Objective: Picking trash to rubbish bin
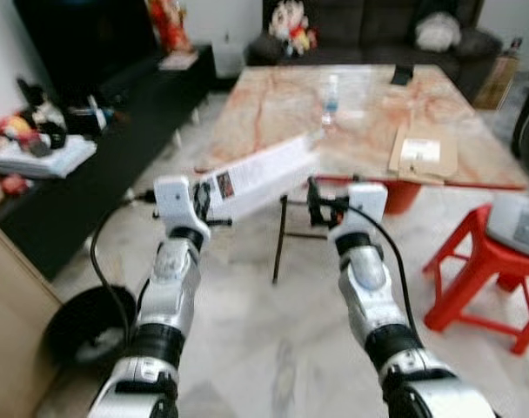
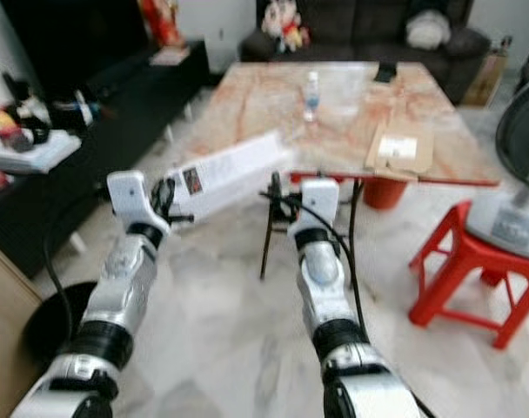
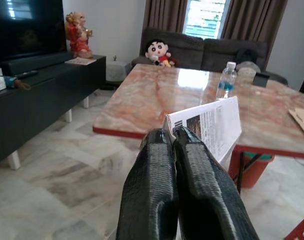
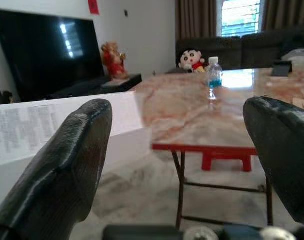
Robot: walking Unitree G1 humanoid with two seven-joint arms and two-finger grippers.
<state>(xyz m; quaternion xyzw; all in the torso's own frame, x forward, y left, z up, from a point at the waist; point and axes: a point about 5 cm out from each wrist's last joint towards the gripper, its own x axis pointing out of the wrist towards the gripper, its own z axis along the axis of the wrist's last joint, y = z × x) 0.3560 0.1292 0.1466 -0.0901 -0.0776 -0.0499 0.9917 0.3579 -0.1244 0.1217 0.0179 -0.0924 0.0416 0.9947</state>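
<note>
Left eye view, long white printed cardboard box [image 1: 260,174] (small picture and fine text on its end), pinched by left gripper [image 1: 201,202] before the orange marble-topped table [image 1: 369,122], right gripper [image 1: 317,202] spread wide beside it.

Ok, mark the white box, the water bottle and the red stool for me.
white box [image 1: 263,172], left eye view, middle of its long printed side.
water bottle [image 1: 331,96], left eye view, its body.
red stool [image 1: 478,264], left eye view, seat edge.
</note>
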